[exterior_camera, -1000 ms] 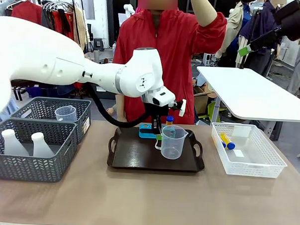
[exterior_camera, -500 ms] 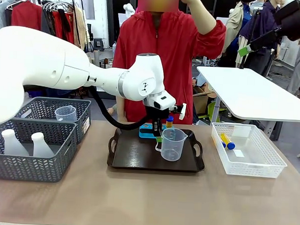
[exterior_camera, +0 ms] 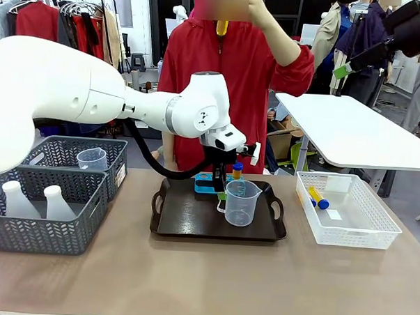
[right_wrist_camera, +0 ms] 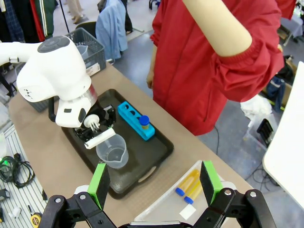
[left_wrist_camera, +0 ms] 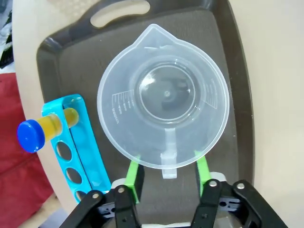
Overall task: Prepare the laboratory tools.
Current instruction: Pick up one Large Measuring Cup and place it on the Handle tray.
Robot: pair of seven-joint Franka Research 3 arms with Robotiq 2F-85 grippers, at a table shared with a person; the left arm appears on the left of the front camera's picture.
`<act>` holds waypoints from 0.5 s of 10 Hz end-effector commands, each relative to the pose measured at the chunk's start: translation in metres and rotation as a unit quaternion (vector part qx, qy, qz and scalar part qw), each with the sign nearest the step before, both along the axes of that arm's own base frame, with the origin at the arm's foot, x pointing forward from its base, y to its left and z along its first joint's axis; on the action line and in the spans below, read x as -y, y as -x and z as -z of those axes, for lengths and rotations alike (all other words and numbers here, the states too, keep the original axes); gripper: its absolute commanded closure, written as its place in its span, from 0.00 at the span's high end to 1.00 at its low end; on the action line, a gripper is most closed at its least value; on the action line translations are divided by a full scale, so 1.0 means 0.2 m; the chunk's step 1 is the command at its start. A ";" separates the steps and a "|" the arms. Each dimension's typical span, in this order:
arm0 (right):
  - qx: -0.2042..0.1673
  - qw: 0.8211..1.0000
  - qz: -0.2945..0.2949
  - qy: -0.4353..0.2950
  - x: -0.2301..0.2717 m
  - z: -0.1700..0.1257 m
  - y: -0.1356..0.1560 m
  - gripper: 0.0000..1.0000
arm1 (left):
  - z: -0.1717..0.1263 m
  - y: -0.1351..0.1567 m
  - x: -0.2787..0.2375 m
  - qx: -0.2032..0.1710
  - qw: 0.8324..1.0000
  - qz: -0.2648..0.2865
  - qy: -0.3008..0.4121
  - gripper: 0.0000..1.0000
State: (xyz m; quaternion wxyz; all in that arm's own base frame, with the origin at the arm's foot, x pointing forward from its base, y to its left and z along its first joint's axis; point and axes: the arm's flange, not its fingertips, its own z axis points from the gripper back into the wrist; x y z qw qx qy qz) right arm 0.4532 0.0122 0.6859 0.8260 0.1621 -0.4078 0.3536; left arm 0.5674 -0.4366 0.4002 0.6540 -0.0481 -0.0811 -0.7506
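- Resting on the bench (exterior_camera: pixel 190 282), the dark tray (exterior_camera: pixel 183 222) carries the beaker (left_wrist_camera: pixel 164 102) upright near its middle.
- Your left gripper (left_wrist_camera: pixel 167 165) hangs over it, parted, pads either side of the handle. Your right gripper (right_wrist_camera: pixel 154 183) is raised, spread wide and empty.
- Risk: an off-centre move could catch the handle and tip the beaker.
- Risk: a sideways swing could strike the blue rack (left_wrist_camera: pixel 83 152) and its tube (left_wrist_camera: pixel 57 124) just beside.

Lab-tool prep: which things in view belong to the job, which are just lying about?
Job:
clear beaker on the dark tray
blue-capped tube in the blue rack
two tubes in the white basket
white flasks in the near grey basket

Lying about:
dark tray
blue rack
white basket
near grey basket
far grey basket
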 end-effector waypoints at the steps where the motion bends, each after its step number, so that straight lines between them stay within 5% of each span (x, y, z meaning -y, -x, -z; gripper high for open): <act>1: 0.001 1.000 -0.004 -0.007 0.00 0.00 0.00 1.00 | -0.05 -0.01 -0.02 0.001 1.000 -0.007 -0.001 1.00; 5: 0.001 1.000 -0.004 -0.007 0.00 0.00 0.00 1.00 | -0.17 0.05 -0.10 -0.002 1.000 -0.026 0.001 1.00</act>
